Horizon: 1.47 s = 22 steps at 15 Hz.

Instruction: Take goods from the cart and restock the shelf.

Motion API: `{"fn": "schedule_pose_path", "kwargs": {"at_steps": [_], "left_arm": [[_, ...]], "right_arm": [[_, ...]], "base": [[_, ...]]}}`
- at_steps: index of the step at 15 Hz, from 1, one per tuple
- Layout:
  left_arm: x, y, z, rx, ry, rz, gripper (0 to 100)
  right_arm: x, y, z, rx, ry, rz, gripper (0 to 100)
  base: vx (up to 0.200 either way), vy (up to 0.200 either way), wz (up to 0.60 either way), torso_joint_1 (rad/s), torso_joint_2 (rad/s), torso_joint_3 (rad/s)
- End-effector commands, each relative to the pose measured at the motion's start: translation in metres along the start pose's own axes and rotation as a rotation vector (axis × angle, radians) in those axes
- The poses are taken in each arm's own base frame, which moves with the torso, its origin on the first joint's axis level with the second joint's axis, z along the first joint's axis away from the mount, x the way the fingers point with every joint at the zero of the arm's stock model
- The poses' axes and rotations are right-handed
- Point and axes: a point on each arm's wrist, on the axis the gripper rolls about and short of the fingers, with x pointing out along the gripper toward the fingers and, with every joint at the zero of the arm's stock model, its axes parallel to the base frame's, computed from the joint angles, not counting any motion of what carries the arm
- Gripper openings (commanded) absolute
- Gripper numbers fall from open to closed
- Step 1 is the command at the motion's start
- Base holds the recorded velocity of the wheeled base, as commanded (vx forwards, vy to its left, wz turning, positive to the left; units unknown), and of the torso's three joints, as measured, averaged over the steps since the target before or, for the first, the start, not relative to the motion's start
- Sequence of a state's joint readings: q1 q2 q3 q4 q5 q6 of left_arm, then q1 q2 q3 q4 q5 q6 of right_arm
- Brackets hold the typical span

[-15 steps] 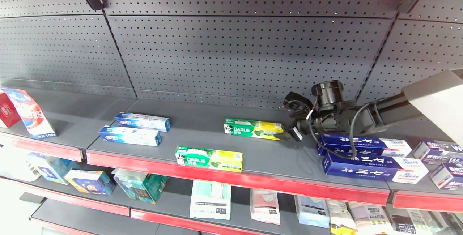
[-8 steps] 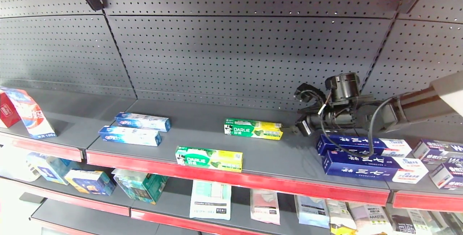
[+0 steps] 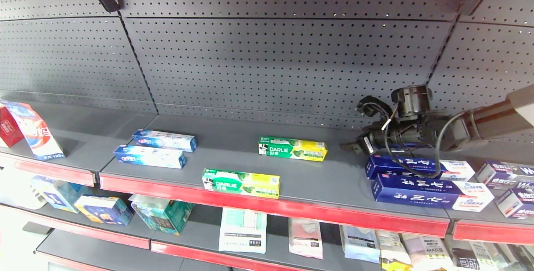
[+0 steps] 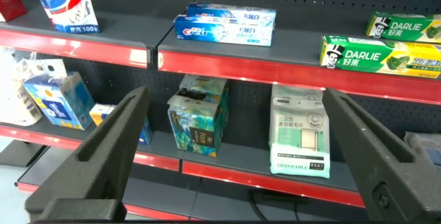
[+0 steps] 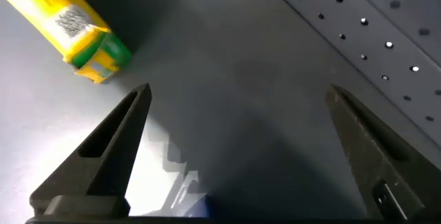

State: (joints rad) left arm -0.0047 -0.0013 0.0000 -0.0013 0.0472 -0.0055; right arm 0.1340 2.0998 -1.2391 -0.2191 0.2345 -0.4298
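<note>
Toothpaste box (image 3: 292,149) lies free on the shelf (image 3: 233,137); the right gripper (image 3: 348,146) near its end gapes wide, empty-handed.

Your grey shelf (image 3: 233,137) carries two green boxes (image 3: 292,149) in the middle, two light-blue boxes (image 3: 149,156) to their left, and two navy boxes (image 3: 429,194) to their right.

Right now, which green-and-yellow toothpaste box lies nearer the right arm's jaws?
The rear box, its yellow end just off the jaws; the front box sits at the shelf's edge.
</note>
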Motion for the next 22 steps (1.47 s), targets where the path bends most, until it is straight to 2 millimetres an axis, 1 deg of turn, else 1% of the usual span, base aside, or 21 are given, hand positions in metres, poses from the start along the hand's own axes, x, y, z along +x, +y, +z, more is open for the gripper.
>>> {"fn": "schedule_pose_path", "kwargs": {"at_steps": [1,4,6,10,14,22], "left_arm": [[0.000,0.000,0.000,-0.001,0.001,0.000,100],[0.000,0.000,0.000,-0.001,0.001,0.000,100],[0.000,0.000,0.000,-0.001,0.001,0.000,100],[0.000,0.000,0.000,-0.001,0.001,0.000,100],[0.000,0.000,0.000,-0.001,0.001,0.000,100],[0.000,0.000,0.000,-0.001,0.001,0.000,100]], "right_arm": [[0.011,-0.003,-0.001,0.002,0.004,-0.003,100],[0.017,0.005,0.006,-0.006,-0.011,0.016,100],[0.022,0.011,0.004,-0.007,0.000,0.031,100],[0.025,0.013,0.003,-0.006,0.005,0.037,100],[0.028,0.024,0.010,0.017,0.000,0.040,100],[0.033,0.033,0.015,0.012,-0.006,0.053,100]], "base": [[0.000,0.000,0.00,0.000,0.00,0.000],[0.000,0.000,0.00,0.000,0.00,0.000],[0.000,0.000,0.00,0.000,0.00,0.000],[0.000,0.000,0.00,0.000,0.00,0.000],[0.000,0.000,0.00,0.000,0.00,0.000],[0.000,0.000,0.00,0.000,0.00,0.000]]}}
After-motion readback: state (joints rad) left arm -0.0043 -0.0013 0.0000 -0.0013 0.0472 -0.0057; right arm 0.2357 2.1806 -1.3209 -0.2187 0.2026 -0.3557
